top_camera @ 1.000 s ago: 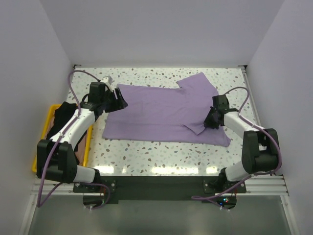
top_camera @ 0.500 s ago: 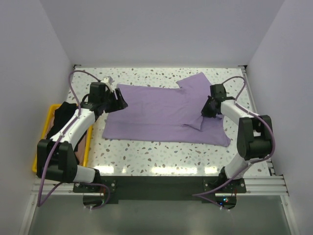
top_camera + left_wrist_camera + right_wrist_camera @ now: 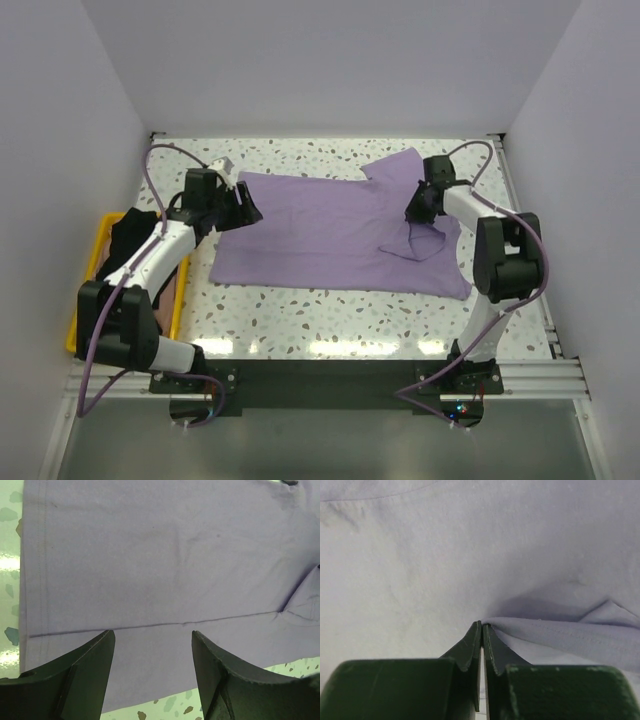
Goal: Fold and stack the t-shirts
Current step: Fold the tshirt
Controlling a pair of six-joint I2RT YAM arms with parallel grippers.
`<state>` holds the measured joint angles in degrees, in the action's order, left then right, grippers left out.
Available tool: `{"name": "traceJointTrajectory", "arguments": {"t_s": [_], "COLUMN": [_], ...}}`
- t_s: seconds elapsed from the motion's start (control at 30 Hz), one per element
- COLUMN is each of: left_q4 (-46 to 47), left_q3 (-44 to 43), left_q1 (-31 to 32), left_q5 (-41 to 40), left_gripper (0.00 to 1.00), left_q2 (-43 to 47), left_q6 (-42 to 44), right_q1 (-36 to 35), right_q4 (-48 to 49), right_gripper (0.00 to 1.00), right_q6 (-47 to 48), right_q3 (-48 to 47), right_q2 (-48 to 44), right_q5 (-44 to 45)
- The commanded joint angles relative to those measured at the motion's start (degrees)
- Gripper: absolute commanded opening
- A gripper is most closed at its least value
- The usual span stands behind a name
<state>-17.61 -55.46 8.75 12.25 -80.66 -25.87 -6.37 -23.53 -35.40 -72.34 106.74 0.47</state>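
Fabric of the lavender t-shirt (image 3: 320, 230) rises in a fold (sleeve side) where the right gripper (image 3: 482, 625) pinches it; the left gripper (image 3: 151, 634) hangs wide open over the hem.

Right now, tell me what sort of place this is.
Probably a robotics lab test cell: plain white walls box in a speckled tabletop, a left arm and right arm are bolted at its near edge, and a lavender t-shirt lies spread for folding.
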Motion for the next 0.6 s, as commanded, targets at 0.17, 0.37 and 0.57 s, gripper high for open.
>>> {"name": "traceJointTrajectory", "arguments": {"t_s": [0.17,0.37,0.57], "left_q4": [2.2,2.3,2.2], "left_q3": [0.3,0.2,0.3], "left_q1": [0.2,0.2,0.2], "left_q5": [1.6,2.1,2.3], "left_gripper": [0.68,0.68,0.68], "left_q2": [-0.5,-0.5,-0.4], "left_q6": [1.4,1.4,1.4], "right_q1": [-0.2,-0.2,-0.2], "right_q4": [-0.2,-0.2,-1.5], "right_gripper": [0.22,0.41,0.41], "right_q6": [0.6,2.1,2.8], "right_q3": [-5.2,-5.0,-1.2], "right_q2": [3.0,-0.6,-6.4], "right_q5": [-1.8,-2.1,-0.7]}}
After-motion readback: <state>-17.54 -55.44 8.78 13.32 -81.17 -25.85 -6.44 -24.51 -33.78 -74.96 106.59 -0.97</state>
